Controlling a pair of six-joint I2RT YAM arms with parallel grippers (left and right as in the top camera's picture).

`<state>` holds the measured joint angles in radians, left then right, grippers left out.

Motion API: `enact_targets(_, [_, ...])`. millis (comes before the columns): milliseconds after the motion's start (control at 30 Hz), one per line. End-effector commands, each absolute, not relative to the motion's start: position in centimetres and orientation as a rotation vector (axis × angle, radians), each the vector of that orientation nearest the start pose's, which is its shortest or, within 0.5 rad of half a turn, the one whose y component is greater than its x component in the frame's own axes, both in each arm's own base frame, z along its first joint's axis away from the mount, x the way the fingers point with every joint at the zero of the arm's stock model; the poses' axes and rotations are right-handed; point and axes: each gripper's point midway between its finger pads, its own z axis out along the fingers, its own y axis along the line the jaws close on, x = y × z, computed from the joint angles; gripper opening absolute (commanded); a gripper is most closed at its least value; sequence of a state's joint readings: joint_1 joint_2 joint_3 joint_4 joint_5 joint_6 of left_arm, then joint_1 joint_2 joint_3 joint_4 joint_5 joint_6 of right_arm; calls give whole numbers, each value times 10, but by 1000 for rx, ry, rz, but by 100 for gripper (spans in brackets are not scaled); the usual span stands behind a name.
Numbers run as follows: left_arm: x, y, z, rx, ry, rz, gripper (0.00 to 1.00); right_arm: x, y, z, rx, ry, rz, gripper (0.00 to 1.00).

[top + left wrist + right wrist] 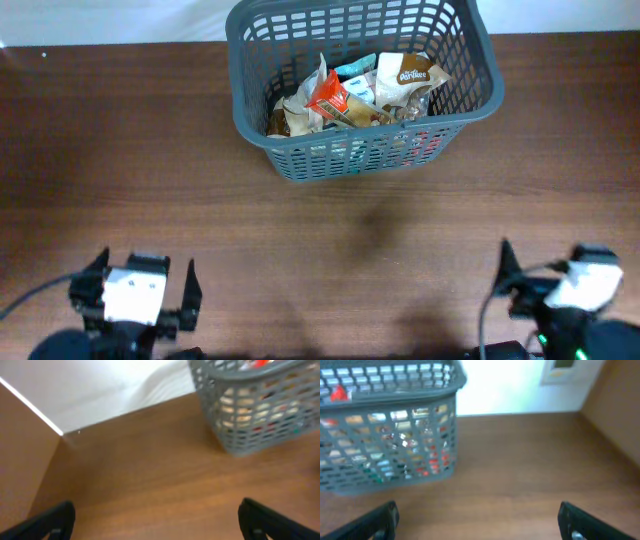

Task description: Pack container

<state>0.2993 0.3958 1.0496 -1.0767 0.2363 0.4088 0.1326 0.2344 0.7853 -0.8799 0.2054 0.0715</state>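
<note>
The container [470,108] is a dark grey lattice basket at the far middle of the table. It holds several food packets, among them a red one [328,97] and a white and brown one [405,75]. It also shows in the left wrist view [235,435] and in the right wrist view [445,382]. My left gripper [142,283] is open and empty at the near left edge; its fingers frame bare wood [156,519]. My right gripper [545,275] is open and empty at the near right; its fingers also frame bare wood [477,519].
The brown wooden table [150,170] runs to a white wall at the back [100,385]. A brown side panel [20,460] stands at the left, and another [620,405] at the right.
</note>
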Motion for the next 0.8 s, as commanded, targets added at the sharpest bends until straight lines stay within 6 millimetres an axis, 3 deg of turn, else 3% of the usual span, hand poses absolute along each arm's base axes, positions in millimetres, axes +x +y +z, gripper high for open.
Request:
enact_targets(0, [175,17,298,213,1978,236,99,194,11,239,9,1967,58,99])
enact_targets(167, [194,25,283,206,1961,255,99,204,34,213,-74,2031,179,99])
enact_targets(333, [202,28,266,204,1979,252,99,210,36,214,-77,2017,185,99])
enact_targets(433, [210,30,270,205,1936,267,99,214,37,209,-143,2012,145,99])
enact_targets(567, [214,32,274,206,1908,276,99,211,36,174,-451,2069,-31,99])
enact_targets(767, [214,32,274,206,1908,276,99,210,41,165,-476,2088,-4,99])
